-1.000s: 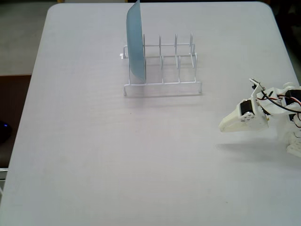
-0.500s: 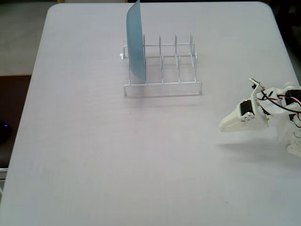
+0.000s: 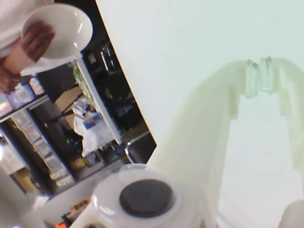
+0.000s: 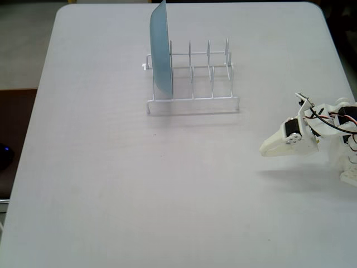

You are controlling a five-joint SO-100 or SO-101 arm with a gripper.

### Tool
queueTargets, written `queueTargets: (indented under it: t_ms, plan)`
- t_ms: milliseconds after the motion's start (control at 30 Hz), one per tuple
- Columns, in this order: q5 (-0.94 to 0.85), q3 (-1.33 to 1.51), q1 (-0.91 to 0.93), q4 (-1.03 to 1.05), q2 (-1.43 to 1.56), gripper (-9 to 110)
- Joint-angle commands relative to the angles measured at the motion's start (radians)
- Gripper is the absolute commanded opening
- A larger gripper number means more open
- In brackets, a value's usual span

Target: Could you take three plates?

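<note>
Resting near the table's right edge in the fixed view, the gripper was clenched and empty. Only a light blue plate stood in the rack. Reaching there risked seizing the wrong plate.

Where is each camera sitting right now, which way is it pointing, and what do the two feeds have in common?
Wrist view: rides on the arm, looking along the gripper, jaws shut, over the table edge toward a person holding a cream-white plate.
Fixed view: above, looking down on the table, the white rack with a light blue plate, and the arm with its gripper at right.
Shared: the gripper and the table.
</note>
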Motion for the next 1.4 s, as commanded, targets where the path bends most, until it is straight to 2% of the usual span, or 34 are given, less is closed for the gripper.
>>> queueTargets:
  t_ms: [0,1367]
  plan:
    - [0.003,-0.003,0.012,0.005,0.020,0]
    - [0.026,-0.003,0.018,0.017,0.020,0]
